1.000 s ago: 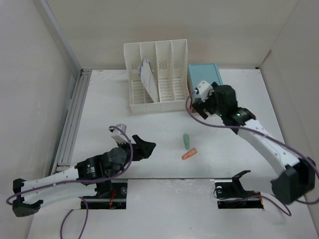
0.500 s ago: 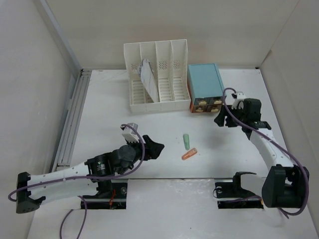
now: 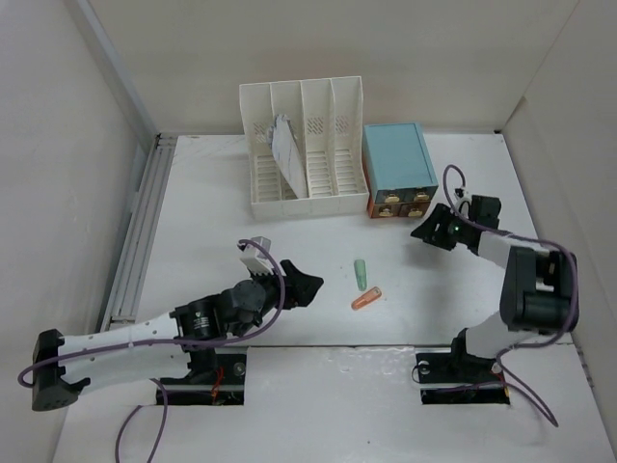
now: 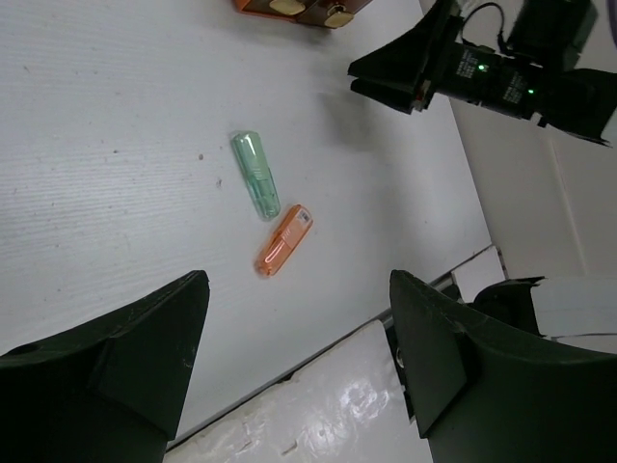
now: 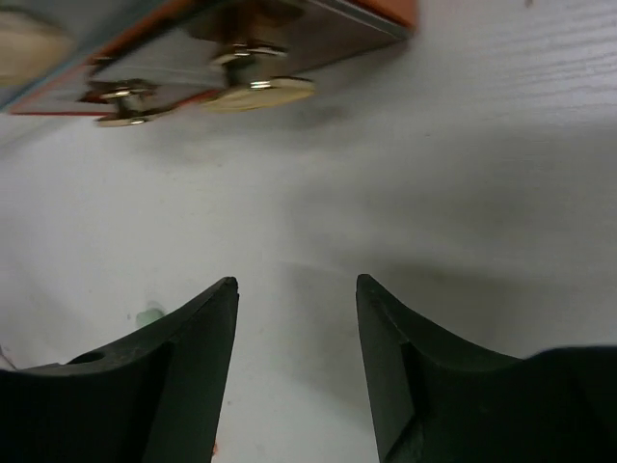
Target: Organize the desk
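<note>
2 strays, green cylinder (image 4: 256,185) and orange cylinder (image 4: 283,239), litter the desk (image 3: 212,212), likely why the left gripper (image 4: 297,289) faces them, wide and empty; right gripper (image 5: 294,282) parted, empty

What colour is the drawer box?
The box is light blue with an orange front, clearest from the top view.
</note>
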Controlling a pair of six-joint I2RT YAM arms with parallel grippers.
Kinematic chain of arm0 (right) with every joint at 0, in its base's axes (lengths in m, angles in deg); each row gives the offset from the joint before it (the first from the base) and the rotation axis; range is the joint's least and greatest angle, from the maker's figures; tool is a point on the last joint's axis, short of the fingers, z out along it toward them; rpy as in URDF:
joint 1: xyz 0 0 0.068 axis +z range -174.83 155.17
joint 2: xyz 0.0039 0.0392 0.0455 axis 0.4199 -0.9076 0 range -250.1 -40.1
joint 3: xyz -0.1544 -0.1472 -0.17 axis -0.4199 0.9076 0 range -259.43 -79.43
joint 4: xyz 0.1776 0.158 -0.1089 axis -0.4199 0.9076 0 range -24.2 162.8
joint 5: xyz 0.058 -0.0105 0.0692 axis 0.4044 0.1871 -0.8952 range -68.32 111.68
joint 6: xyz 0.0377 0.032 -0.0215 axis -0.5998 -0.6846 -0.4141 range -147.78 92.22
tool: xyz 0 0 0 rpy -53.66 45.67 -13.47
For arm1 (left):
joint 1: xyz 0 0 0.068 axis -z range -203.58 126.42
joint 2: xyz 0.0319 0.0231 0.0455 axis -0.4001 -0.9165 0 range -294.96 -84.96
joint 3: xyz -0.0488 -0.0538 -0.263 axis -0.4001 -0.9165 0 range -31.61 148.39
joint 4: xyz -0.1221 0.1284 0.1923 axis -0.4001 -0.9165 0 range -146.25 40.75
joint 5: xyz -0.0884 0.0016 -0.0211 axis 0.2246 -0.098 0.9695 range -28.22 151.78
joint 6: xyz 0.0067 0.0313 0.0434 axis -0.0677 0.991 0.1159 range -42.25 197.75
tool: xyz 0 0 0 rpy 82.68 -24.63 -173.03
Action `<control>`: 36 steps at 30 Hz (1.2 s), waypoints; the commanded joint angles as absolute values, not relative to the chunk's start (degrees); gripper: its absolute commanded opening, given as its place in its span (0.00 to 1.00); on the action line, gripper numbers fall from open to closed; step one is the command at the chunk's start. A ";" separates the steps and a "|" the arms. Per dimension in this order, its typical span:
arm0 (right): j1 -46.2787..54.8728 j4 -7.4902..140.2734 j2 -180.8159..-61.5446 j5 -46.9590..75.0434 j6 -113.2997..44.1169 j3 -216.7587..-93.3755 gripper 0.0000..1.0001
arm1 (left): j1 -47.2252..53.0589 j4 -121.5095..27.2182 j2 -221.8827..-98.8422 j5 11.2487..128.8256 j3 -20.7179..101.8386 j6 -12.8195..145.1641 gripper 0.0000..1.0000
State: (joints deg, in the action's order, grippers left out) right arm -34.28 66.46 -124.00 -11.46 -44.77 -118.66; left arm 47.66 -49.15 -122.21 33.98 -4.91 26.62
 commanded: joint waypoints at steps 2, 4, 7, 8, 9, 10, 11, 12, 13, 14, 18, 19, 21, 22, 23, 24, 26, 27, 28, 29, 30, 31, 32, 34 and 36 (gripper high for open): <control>-35.73 60.88 -135.34 -16.99 -47.81 -124.16 0.56 | 47.87 -47.23 -123.01 33.12 -3.67 27.04 0.73; -35.73 58.34 -136.95 -17.60 -48.95 -124.17 0.56 | 47.87 -47.84 -123.72 33.12 -3.13 27.04 0.73; -35.73 55.43 -138.19 -17.60 -50.19 -124.70 0.56 | 47.87 -47.84 -124.24 33.12 -3.13 27.04 0.73; -35.73 54.47 -138.79 -17.60 -50.19 -125.22 0.56 | 47.87 -47.23 -124.77 33.12 -3.13 27.04 0.73; -35.73 54.46 -139.32 -17.60 -50.80 -125.83 0.56 | 47.87 -47.23 -124.77 33.12 -3.13 27.04 0.73; -35.73 53.68 -140.29 -17.60 -51.33 -125.84 0.56 | 47.87 -46.44 -125.29 33.12 -3.13 27.04 0.73; -35.73 52.45 -140.82 -17.60 -51.33 -126.36 0.56 | 47.87 -46.44 -125.30 33.12 -3.13 27.04 0.73; -35.73 51.57 -140.82 -18.21 -52.90 -126.37 0.56 | 47.87 -46.44 -125.82 33.12 -3.13 27.04 0.73; -35.73 50.60 -141.69 -19.09 -53.70 -126.37 0.56 | 47.87 -46.44 -126.35 33.12 -3.13 27.56 0.73; -35.73 48.07 -142.31 -19.10 -54.57 -126.37 0.56 | 47.87 -46.44 -126.35 33.12 -2.52 27.57 0.73; -35.73 41.91 -142.32 -21.03 -58.44 -125.31 0.56 | 47.87 -46.44 -126.97 33.12 -2.52 27.57 0.73; -35.73 39.37 -142.32 -21.03 -60.97 -124.70 0.57 | 47.87 -46.44 -126.97 33.12 -1.99 27.57 0.73; -35.73 36.90 -142.32 -21.56 -61.87 -124.17 0.57 | 47.87 -46.44 -127.49 33.12 -1.99 27.57 0.73; -35.73 35.75 -142.32 -22.08 -63.71 -124.17 0.58 | 47.87 -46.44 -127.50 33.12 -1.99 28.09 0.73; -35.73 34.69 -142.84 -22.09 -64.51 -124.17 0.58 | 47.87 -46.44 -127.50 33.12 -1.99 28.09 0.73; -35.73 33.99 -142.84 -22.78 -65.12 -124.17 0.58 | 47.87 -46.44 -128.02 33.12 -1.99 28.09 0.73; -35.73 32.49 -142.84 -22.79 -65.66 -124.17 0.58 | 47.87 -45.91 -128.02 33.12 -1.99 28.09 0.73; -35.73 32.49 -142.84 -22.09 -65.66 -124.17 0.58 | 47.87 -45.91 -128.02 33.12 -1.47 28.09 0.73; -35.73 32.49 -142.84 -20.96 -65.66 -124.17 0.58 | 47.87 -45.91 -128.54 33.12 -1.46 28.09 0.73; -35.73 32.49 -142.84 -20.94 -65.66 -124.17 0.58 | 47.87 -45.91 -128.55 33.12 -1.46 28.09 0.73; -35.73 32.49 -142.84 -20.25 -65.66 -124.17 0.57 | 47.87 -45.91 -128.55 33.12 -1.46 28.62 0.73; -35.73 32.49 -142.84 -20.24 -65.66 -124.17 0.57 | 47.87 -45.91 -128.55 33.12 -0.94 28.62 0.73; -35.73 32.49 -142.84 -19.72 -65.66 -124.17 0.57 | 47.87 -45.91 -128.55 33.12 -0.94 28.62 0.73; -35.73 32.49 -142.84 -19.71 -65.66 -123.65 0.57 | 47.87 -45.91 -128.55 33.12 -0.94 28.62 0.73; -35.73 32.49 -142.84 -19.19 -65.14 -123.64 0.55 | 47.87 -45.91 -128.55 33.12 -0.94 28.62 0.73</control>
